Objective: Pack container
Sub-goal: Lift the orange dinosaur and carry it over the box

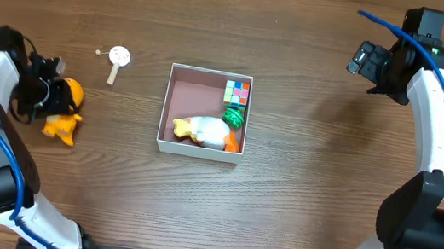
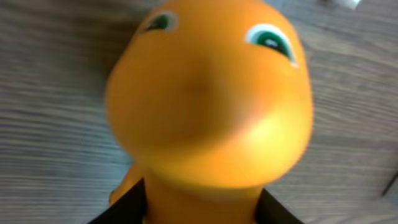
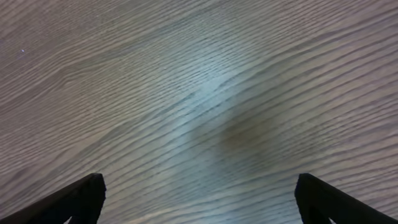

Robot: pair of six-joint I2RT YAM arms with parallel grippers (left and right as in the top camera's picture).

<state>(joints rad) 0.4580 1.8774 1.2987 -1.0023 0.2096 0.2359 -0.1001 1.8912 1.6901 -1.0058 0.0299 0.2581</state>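
Container (image 1: 195, 97) at frame centre, part filled; thin walls, probably light and easily shoved. Left gripper (image 2: 202, 208) closed on orange toy's (image 2: 208, 106) neck, seemingly soft rubber. Right gripper (image 3: 199, 199) open above tabletop (image 3: 199, 93).

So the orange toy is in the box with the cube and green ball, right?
No. The orange toy lies outside the box, on the table to its left, as the overhead view shows. The cube and green ball are in the box.

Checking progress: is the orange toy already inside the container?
No, the orange toy is outside, well to the left of the container.
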